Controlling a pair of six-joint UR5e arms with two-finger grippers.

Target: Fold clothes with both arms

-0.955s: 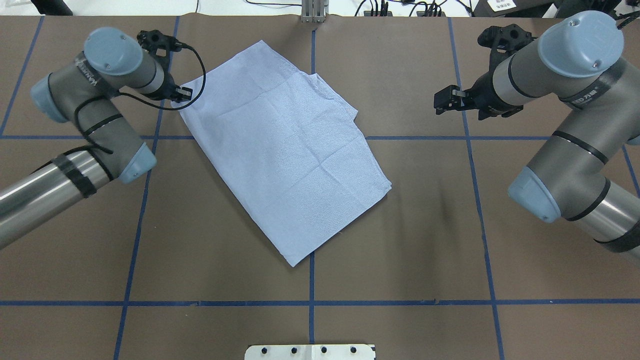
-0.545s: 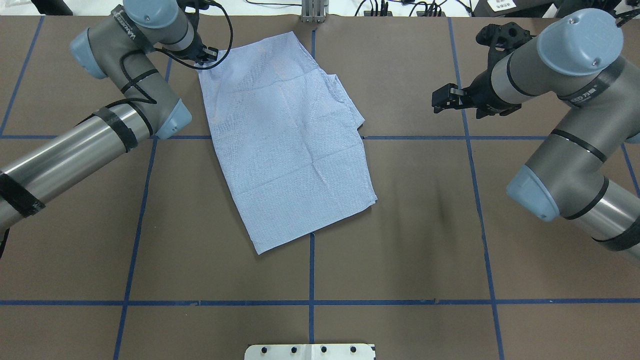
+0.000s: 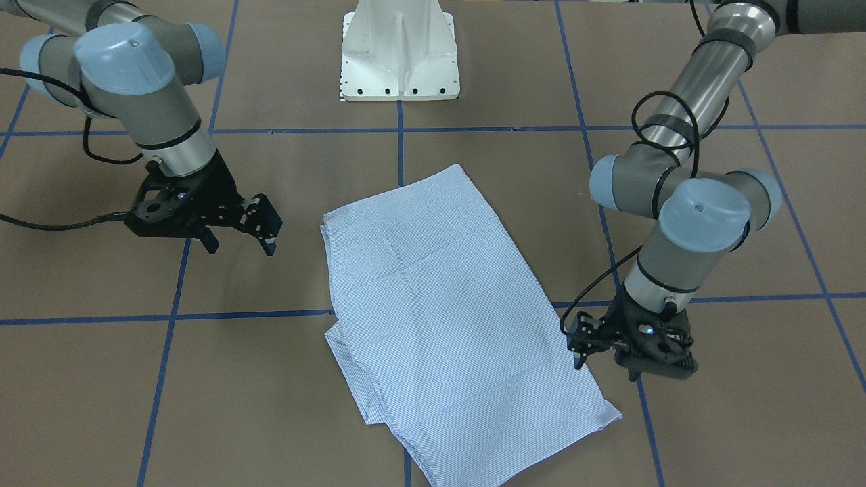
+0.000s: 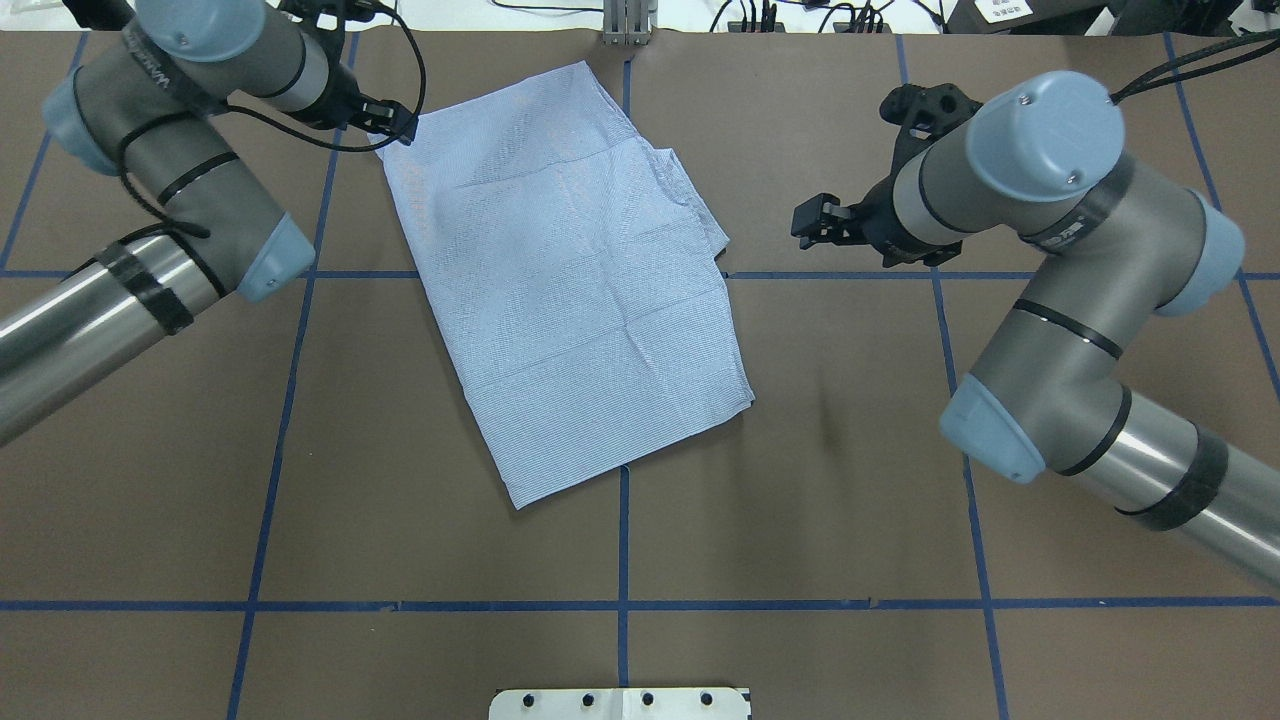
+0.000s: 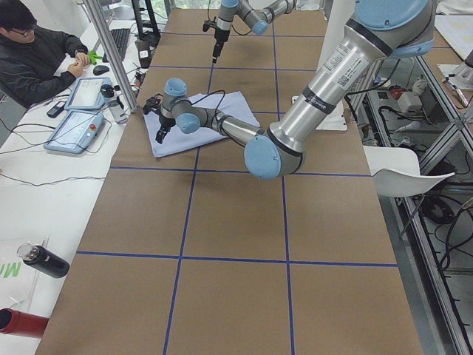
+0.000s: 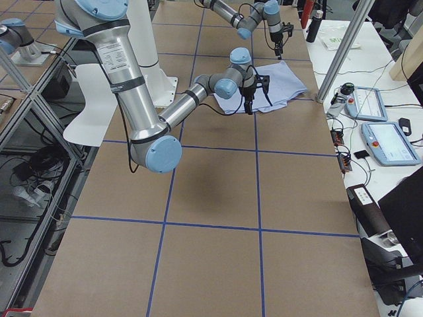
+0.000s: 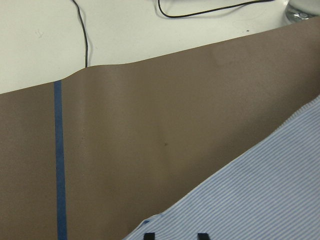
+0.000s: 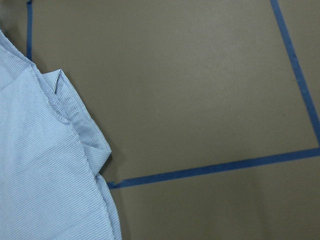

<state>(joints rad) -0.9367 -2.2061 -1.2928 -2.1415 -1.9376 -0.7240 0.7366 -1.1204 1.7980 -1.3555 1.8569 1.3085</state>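
Note:
The clothes, one light blue finely striped shirt (image 4: 570, 270), lie folded into a flat oblong at the middle of the table (image 3: 440, 318). My left gripper (image 4: 398, 122) hovers at the shirt's far left corner. In the left wrist view its two black fingertips (image 7: 175, 235) stand apart over the shirt's edge (image 7: 260, 200), so it is open and holds nothing. My right gripper (image 4: 815, 220) is open to the right of the shirt, apart from it (image 3: 243, 237). The right wrist view shows the shirt's layered right edge (image 8: 40, 165).
Blue tape lines (image 4: 622, 605) grid the brown table cover. The white pedestal base (image 3: 399, 54) stands at the robot's side. A metal post (image 4: 627, 20) and cables sit at the far edge. A person (image 5: 29, 59) sits at a side desk with pendants (image 5: 81, 111).
My left gripper dragged the shirt's corner toward the far edge, turning the shirt, then let go and drew slightly left. The right gripper has moved left toward the shirt.

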